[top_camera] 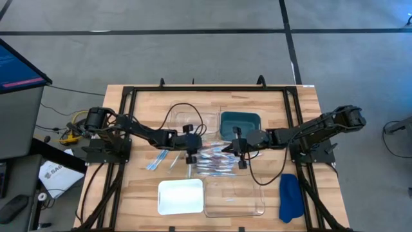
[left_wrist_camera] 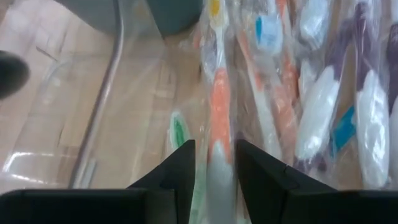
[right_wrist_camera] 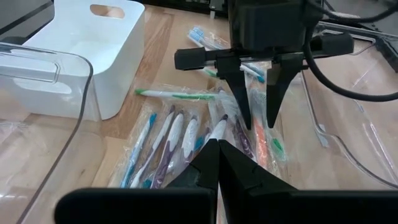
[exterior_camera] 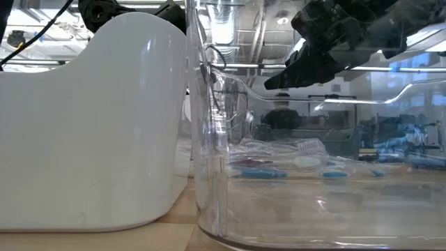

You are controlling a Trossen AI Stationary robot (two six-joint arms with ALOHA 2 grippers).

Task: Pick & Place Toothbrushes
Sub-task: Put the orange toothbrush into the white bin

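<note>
Two dark robot arms reach toward the middle of a wooden table [top_camera: 129, 187], seen from above. Between them lies a heap of wrapped toothbrushes [top_camera: 215, 161] in blue, white, purple, orange and green, spread on the wood between a teal bin [top_camera: 240, 122] and two trays, one white [top_camera: 180, 196] and one clear [top_camera: 235, 196].

The left gripper [right_wrist_camera: 258, 121] points down over the heap. Its two fingers stand partly open, one either side of an orange toothbrush [left_wrist_camera: 219, 115] in its wrapper. Whether the fingers touch it cannot be told.

The right gripper [right_wrist_camera: 217, 149] is pressed fully closed and holds nothing. It hovers just beside the heap, facing the left gripper.

A blue cloth [top_camera: 290, 196] lies near the table's right edge.
</note>
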